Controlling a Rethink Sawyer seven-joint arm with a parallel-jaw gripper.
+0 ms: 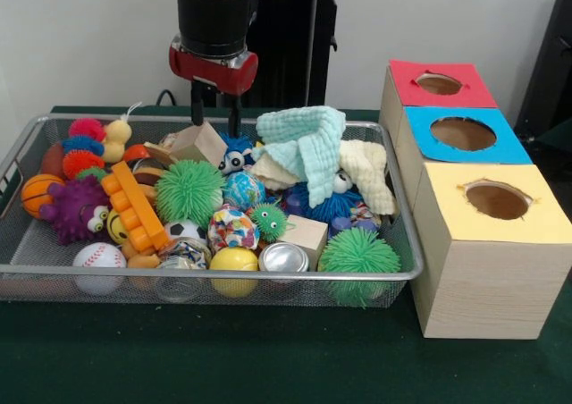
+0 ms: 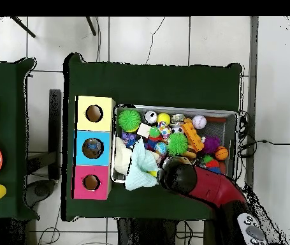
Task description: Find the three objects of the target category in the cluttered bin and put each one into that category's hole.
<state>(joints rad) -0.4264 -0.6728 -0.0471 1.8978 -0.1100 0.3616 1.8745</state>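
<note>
We see the wide, shallow silver wire-mesh bin, heaped with toys, on the dark green worktop, just beside the row of three wooden boxes with red, blue and yellow holed tops. The black two-fingered claw hangs over the bin's far side, fully open and holding nothing, above a tan wooden block and beside a mint-green folded cloth.

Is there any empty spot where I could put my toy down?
Yes: the dark green tablecloth in front of the silver wire-mesh basket is bare. The basket is heaped with toys, except a little mesh in its corner by the white baseball. The red, blue and yellow-topped wooden boxes fill the side.
</note>
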